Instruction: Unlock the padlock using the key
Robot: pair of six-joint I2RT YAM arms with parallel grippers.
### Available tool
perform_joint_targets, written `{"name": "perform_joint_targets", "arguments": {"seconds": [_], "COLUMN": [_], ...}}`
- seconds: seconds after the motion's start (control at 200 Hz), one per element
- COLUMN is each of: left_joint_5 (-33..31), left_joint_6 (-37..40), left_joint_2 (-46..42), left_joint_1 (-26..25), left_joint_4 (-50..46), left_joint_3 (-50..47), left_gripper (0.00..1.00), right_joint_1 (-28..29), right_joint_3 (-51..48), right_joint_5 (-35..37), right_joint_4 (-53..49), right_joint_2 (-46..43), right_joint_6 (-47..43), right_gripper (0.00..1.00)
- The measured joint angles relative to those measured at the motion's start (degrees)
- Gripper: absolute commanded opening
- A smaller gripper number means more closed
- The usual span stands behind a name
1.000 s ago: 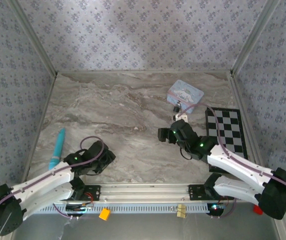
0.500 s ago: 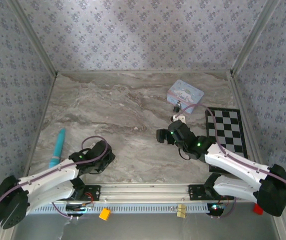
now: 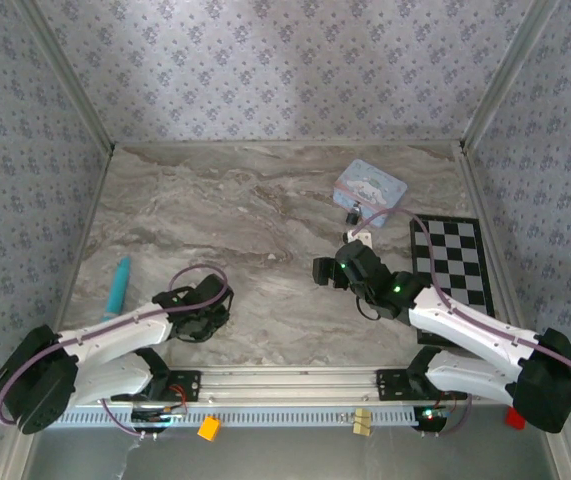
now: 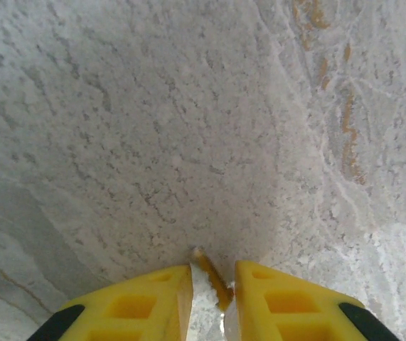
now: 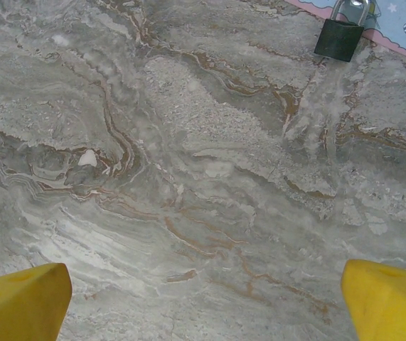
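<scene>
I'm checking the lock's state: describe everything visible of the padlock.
The padlock is small, with a dark blocky body and a silvery metal shackle that looks closed. It lies flat on the marble table, its shackle end lying over the edge of the pale blue tin. Nothing else touches it.

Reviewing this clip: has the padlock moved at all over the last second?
No. The padlock lies at the same spot by the near edge of the blue tin as in both earlier top views.
</scene>
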Motion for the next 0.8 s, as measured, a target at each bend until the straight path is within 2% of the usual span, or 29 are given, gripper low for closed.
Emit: {"name": "perform_joint_targets", "arguments": {"seconds": [0.335,0.8], "left_joint_5": [0.4,1.0], "left_joint_6": [2.8,9.6], "left_joint_2": [3.9,3.0], "left_joint_1": [1.0,1.9], "left_joint_4": [-1.7,0.9], "left_joint_3": [2.6,1.9], "left_gripper": [0.17,0.02], "right_joint_1": [0.3,0.6], "right_joint_3": [0.0,0.0], "right_joint_5": [0.2,0.2], "right_joint_4": [-0.1,-0.1], "right_joint_2": [-0.2,0.1], "right_joint_6": [0.0,0.3], "right_gripper": [0.99,0.99]}}
